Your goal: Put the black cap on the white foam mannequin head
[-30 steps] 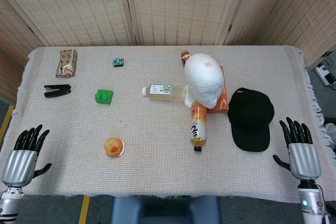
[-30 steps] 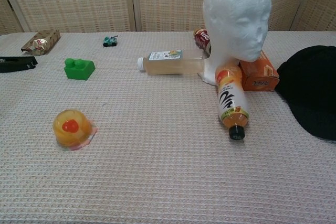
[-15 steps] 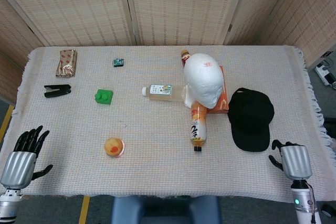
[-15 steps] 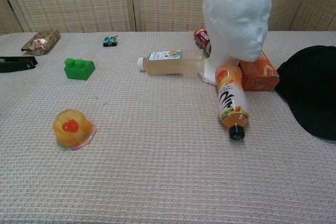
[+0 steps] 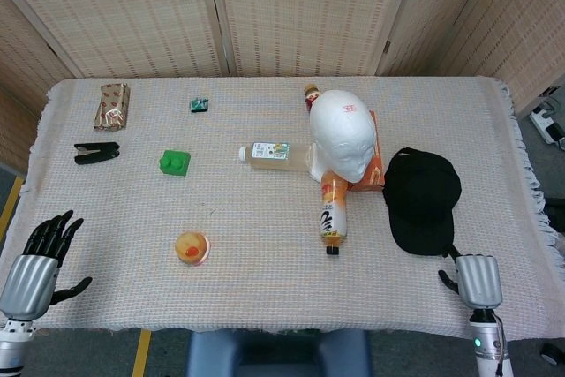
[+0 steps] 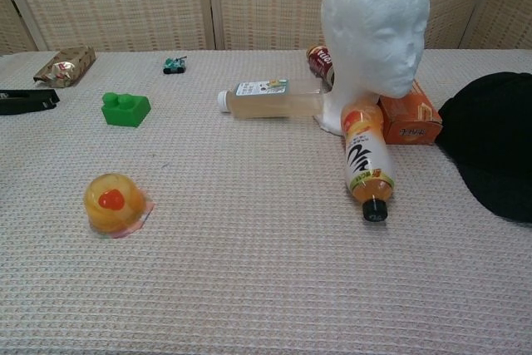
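While the right hand (image 5: pixel 478 281) sits at the near right edge of the table (image 5: pixel 265 245), only its silver back, dark thumb and an outstretched index finger show in the head view, so whether its other fingers are spread or curled cannot be told; nothing is seen in its grasp. Just beyond it, close to but not clearly touching it, lies the black cap (image 5: pixel 421 199) (also visible at the right edge of the chest view (image 6: pixel 492 143)). The cap rests flat on the cloth with its long axis running from the far side of the table toward the near side; its rounded crown lies at the far end and its brim points toward the robot.

Left of the cap, a little apart from it, stands the white foam mannequin head (image 5: pixel 342 139), upright, its face (image 6: pixel 396 47) turned toward the near right. An orange box (image 6: pixel 409 119) lies behind its base on the cap's side. An orange drink bottle (image 5: pixel 333 207) lies on its side against the base, black lid pointing toward the robot. A pale tea bottle (image 5: pixel 269 154) lies crosswise, white lid pointing left.

At the near left corner the left hand (image 5: pixel 37 260) hovers with dark fingers fanned apart, holding nothing. A jelly cup (image 5: pixel 192 247) sits well apart from both hands.
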You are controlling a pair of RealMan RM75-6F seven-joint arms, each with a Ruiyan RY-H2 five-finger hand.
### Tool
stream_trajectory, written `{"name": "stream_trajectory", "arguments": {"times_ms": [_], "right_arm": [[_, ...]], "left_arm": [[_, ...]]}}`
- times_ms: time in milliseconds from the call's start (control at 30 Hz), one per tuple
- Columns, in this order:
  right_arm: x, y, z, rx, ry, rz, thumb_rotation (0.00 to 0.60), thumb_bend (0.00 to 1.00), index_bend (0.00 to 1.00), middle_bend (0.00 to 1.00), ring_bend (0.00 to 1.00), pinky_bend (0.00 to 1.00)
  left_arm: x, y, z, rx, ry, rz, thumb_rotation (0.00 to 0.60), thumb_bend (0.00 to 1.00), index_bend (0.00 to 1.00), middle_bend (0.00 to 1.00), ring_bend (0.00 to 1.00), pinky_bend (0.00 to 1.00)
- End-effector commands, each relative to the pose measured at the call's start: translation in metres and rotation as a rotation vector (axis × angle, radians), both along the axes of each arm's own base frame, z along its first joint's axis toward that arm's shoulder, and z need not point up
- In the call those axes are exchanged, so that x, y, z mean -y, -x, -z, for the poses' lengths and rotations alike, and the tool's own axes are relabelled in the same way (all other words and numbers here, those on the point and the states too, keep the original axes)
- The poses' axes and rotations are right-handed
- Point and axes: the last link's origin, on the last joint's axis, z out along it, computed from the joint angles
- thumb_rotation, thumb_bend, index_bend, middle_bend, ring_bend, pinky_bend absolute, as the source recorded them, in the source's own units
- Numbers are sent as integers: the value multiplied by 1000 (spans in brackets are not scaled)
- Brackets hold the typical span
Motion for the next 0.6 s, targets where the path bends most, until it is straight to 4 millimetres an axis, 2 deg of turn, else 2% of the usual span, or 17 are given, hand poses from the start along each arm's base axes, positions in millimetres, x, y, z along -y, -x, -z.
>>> {"name": "stream_trajectory", "arguments": {"times_ms": [33,300,600], "right_arm": [[7,1,6,20,35,2,600,99,481,1000,1000,1000],[21,5,20,9,35,-3,600,166,469,1000,1000,1000],[25,4,29,14,22,-12,600,198,474,1000,1000,1000]], "left_arm": [[0,0,0,2,1,-2,600,164,0,0,0,135],[-1,-2,-1,29,-37,4,600,162,0,0,0,140],[-2,-1,2,38,-30,11,600,153,0,0,0,148]]}}
